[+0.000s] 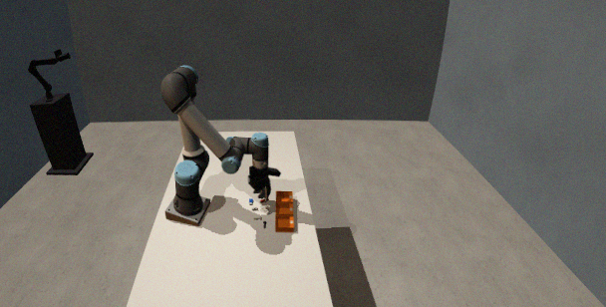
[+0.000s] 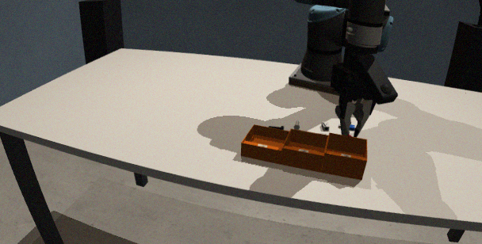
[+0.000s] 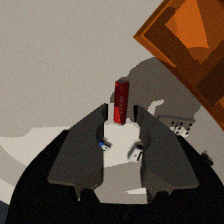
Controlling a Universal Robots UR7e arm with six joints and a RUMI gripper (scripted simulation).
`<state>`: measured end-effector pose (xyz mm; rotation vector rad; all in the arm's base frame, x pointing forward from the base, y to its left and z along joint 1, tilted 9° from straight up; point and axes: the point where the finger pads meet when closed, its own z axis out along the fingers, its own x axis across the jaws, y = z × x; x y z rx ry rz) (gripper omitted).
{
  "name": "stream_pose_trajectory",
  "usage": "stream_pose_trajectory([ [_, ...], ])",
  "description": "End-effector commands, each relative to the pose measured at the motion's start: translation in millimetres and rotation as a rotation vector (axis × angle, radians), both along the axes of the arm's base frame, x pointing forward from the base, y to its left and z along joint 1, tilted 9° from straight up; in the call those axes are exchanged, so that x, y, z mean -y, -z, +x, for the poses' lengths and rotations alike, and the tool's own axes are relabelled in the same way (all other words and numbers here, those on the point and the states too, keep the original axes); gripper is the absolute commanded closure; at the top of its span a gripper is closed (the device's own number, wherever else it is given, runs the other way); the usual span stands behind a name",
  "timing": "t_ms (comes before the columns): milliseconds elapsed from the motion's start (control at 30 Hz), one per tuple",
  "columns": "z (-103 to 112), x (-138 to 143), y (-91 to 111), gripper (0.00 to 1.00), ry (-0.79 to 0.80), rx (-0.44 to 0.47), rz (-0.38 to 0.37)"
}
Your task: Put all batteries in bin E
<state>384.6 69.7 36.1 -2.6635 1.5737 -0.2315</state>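
A small red battery (image 3: pixel 121 100) lies on the white table; its near end sits between my fingertips in the wrist view. My gripper (image 3: pixel 120 105) points straight down just above the table, with its fingers narrowly open around that end and not clamped on it. In the exterior view the gripper (image 2: pixel 352 131) stands just behind the right end of the orange row of three bins (image 2: pixel 304 150). A small blue battery (image 2: pixel 350 127) lies on the table close by the fingers. The bin labels are too small to read.
A white dotted block (image 3: pixel 175 125) lies right of my fingers, near the bin corner (image 3: pixel 190 45). Behind the bins lie a small bolt (image 2: pixel 296 124), a black part (image 2: pixel 276 127) and a small white part (image 2: pixel 325 126). The robot base (image 1: pixel 187 200) stands to the left.
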Motion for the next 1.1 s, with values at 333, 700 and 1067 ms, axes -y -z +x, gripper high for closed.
stream_pose_trajectory([
  [333, 0.6, 0.3, 5.1, 0.83, 0.000, 0.001, 0.000],
  [700, 0.6, 0.3, 5.0, 1.00, 0.000, 0.001, 0.000],
  [1067, 0.6, 0.3, 5.0, 1.00, 0.000, 0.001, 0.000],
])
